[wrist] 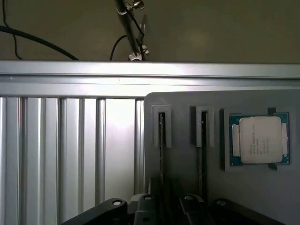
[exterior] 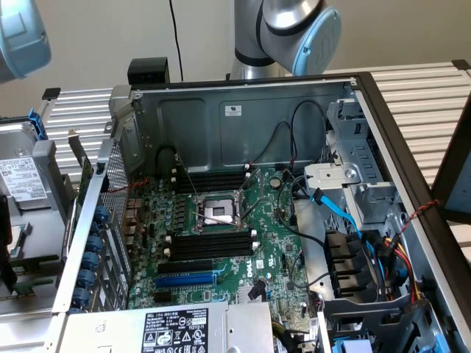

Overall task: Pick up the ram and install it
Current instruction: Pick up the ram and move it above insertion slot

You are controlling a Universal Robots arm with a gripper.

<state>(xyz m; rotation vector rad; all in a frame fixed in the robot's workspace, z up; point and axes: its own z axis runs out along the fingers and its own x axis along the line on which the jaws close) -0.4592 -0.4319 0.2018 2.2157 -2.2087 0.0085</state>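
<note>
Task is at the very start, as you can judge it: nothing is installed yet. The ram [wrist: 161, 140] stands on edge in a slot of the gray holder tray [wrist: 183, 159]. A second stick [wrist: 202, 150] is in the neighbouring slot, and a processor chip [wrist: 260, 139] sits in its own pocket beside them. The gripper [wrist: 165, 208] hangs over the tray, nearest the first stick. You cannot tell how wide it is set or whether it has hold of anything.

In the exterior view the long black memory slots [exterior: 210, 246] on the motherboard [exterior: 272, 243] look empty, so the lift, the carry and the seating all seem left to do.

The tray sits on a slatted aluminium table [wrist: 56, 150] with a rail [wrist: 140, 75] along its edge. The open computer case [exterior: 221, 125] lies on similar slats, with the arm [exterior: 294, 29] behind it. A black cable [wrist: 37, 40] runs across a plain beige wall [wrist: 225, 28].
</note>
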